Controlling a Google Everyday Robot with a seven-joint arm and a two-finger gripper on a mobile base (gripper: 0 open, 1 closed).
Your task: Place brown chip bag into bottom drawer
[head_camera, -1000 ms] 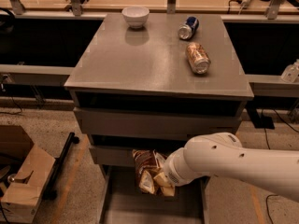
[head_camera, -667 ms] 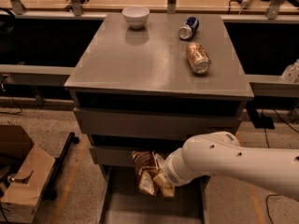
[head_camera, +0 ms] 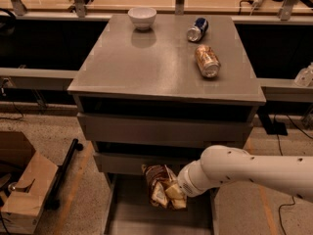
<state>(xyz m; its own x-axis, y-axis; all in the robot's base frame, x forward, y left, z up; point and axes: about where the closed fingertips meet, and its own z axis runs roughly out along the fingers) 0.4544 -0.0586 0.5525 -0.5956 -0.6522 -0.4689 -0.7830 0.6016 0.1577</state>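
The brown chip bag (head_camera: 155, 179), dark brown with tan-yellow edges, hangs just in front of the middle drawer's grey front, above the bottom drawer (head_camera: 128, 215). That drawer is pulled out as a shallow grey tray at the foot of the cabinet. My gripper (head_camera: 172, 194) reaches in from the right on a thick white arm and is shut on the bag's lower right part. The bag hides most of the gripper. The bag is off the tray floor.
On the grey cabinet top (head_camera: 146, 62) stand a white bowl (head_camera: 142, 17), a blue can (head_camera: 197, 29) lying on its side and a brown-gold can (head_camera: 207, 60), also on its side. A cardboard box (head_camera: 24, 190) sits on the floor at the left.
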